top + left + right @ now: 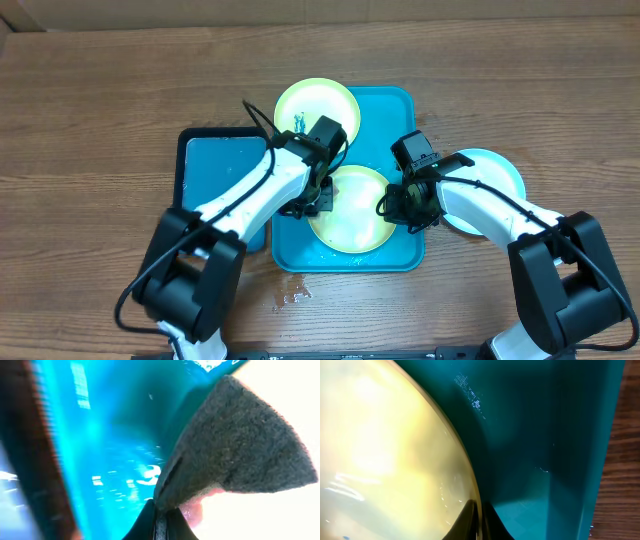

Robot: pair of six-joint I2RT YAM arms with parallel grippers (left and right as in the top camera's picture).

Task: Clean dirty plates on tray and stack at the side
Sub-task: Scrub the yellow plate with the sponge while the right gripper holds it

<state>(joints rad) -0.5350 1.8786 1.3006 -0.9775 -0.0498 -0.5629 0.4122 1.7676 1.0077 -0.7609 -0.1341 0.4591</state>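
The teal tray [388, 112] lies at the middle of the table. One yellow-green plate [358, 215] lies in its near half. My right gripper [392, 208] is shut on that plate's right rim [385, 450], one finger on each side [480, 521], over the tray floor [545, 435]. My left gripper [318, 200] is shut [160, 516] on a grey sponge [240, 445] with a pink underside, at the plate's left edge [280, 515] above the wet tray [115, 435]. A second plate [312, 105] with teal smears sits at the tray's far end. A third, paler plate [495, 180] lies on the table to the right of the tray.
A smaller black-rimmed blue tray [215, 165] lies just left of the teal tray, under my left arm. Water drops [296, 293] sit on the wooden table in front of the tray.
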